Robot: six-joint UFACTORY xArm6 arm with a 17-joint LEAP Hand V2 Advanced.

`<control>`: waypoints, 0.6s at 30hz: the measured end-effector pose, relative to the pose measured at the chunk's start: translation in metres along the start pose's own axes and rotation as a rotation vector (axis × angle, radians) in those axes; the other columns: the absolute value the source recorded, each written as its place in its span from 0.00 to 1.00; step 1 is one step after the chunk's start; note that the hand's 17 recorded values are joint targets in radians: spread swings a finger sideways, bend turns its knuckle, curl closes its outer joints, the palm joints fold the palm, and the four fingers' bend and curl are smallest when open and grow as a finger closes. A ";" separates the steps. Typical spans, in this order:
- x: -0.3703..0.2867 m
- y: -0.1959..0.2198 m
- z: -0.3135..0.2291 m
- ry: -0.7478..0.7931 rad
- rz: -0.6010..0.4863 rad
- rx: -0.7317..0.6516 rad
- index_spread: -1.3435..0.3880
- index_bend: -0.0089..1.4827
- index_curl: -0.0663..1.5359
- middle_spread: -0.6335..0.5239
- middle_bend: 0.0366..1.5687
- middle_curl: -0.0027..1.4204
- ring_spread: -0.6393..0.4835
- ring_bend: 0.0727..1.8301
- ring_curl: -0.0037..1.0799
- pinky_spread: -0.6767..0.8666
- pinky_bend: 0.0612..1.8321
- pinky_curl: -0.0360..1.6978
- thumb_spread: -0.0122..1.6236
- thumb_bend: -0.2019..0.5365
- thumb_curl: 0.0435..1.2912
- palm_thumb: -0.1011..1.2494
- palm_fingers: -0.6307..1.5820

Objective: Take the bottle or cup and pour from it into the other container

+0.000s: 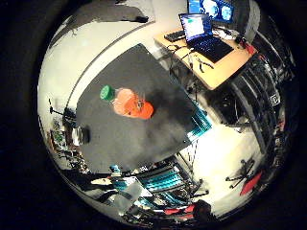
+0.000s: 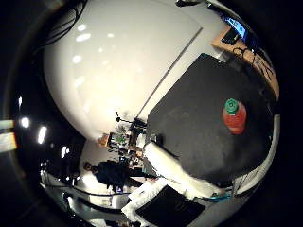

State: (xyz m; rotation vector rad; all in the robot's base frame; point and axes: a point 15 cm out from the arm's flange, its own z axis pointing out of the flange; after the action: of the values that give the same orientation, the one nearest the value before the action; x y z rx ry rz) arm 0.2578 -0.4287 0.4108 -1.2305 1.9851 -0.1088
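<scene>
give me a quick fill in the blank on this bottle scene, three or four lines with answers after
1. The bottle has a ____ cap.
2. The bottle's body is ____ in colour.
3. The bottle rests on a dark ____.
4. On the wooden desk past the table sits an open ____.

Missing words: green; orange; table; laptop

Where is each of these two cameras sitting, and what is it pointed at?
Little finger side palm view: on the palm, looking down from high up at the dark table and the green-capped orange bottle on it; none of the hand shows.
Thumb side palm view: same palm, angled toward the white wall; a white part, probably the hand's, reaches in.
Shared: table and bottle.
</scene>
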 end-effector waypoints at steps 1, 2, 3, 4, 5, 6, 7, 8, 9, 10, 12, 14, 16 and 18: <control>0.006 0.002 0.002 -0.008 0.001 0.002 0.65 0.11 0.22 0.60 0.19 0.25 0.73 0.27 0.19 0.74 0.49 0.02 0.64 0.24 0.20 0.40 0.36; 0.010 0.002 0.005 -0.019 0.001 0.003 0.65 0.11 0.22 0.60 0.19 0.25 0.73 0.26 0.19 0.74 0.49 0.02 0.64 0.24 0.20 0.40 0.36; 0.016 0.003 0.009 -0.032 0.006 0.007 0.65 0.11 0.22 0.60 0.19 0.25 0.73 0.26 0.19 0.74 0.49 0.02 0.64 0.24 0.20 0.40 0.36; 0.022 0.004 0.011 -0.046 0.013 0.013 0.65 0.11 0.22 0.61 0.19 0.24 0.73 0.26 0.19 0.74 0.49 0.02 0.64 0.24 0.20 0.40 0.36; 0.028 0.005 0.013 -0.056 0.017 0.020 0.65 0.11 0.22 0.61 0.19 0.24 0.73 0.26 0.19 0.74 0.49 0.02 0.64 0.24 0.20 0.40 0.36; 0.031 0.005 0.017 -0.073 0.020 0.028 0.65 0.11 0.21 0.61 0.19 0.24 0.73 0.26 0.19 0.74 0.49 0.02 0.64 0.24 0.20 0.40 0.36; 0.036 0.005 0.020 -0.089 0.024 0.037 0.65 0.11 0.22 0.61 0.19 0.24 0.73 0.26 0.19 0.74 0.49 0.02 0.64 0.24 0.20 0.41 0.36; 0.041 0.005 0.022 -0.103 0.028 0.045 0.65 0.11 0.22 0.62 0.19 0.24 0.73 0.27 0.19 0.74 0.49 0.02 0.64 0.24 0.20 0.41 0.36; 0.046 0.006 0.025 -0.118 0.035 0.055 0.65 0.11 0.21 0.62 0.19 0.24 0.73 0.27 0.20 0.74 0.50 0.02 0.65 0.24 0.20 0.41 0.36; 0.050 0.007 0.028 -0.129 0.039 0.060 0.65 0.11 0.21 0.62 0.19 0.24 0.73 0.27 0.20 0.74 0.50 0.02 0.65 0.24 0.20 0.41 0.36; 0.061 0.010 0.035 -0.153 0.051 0.068 0.66 0.11 0.21 0.62 0.18 0.24 0.73 0.27 0.20 0.74 0.50 0.02 0.65 0.24 0.21 0.41 0.35; 0.069 0.013 0.040 -0.169 0.060 0.075 0.66 0.11 0.21 0.62 0.18 0.24 0.73 0.27 0.20 0.74 0.51 0.02 0.65 0.24 0.21 0.41 0.35; 0.078 0.017 0.048 -0.189 0.077 0.076 0.66 0.11 0.21 0.62 0.18 0.24 0.73 0.27 0.20 0.74 0.52 0.02 0.65 0.24 0.21 0.41 0.35; 0.087 0.021 0.056 -0.208 0.089 0.077 0.66 0.11 0.21 0.62 0.18 0.24 0.73 0.28 0.20 0.74 0.52 0.02 0.65 0.24 0.21 0.41 0.35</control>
State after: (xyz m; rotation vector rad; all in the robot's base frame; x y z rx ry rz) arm 0.2595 -0.4694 0.3133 -1.0583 1.8340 -0.0116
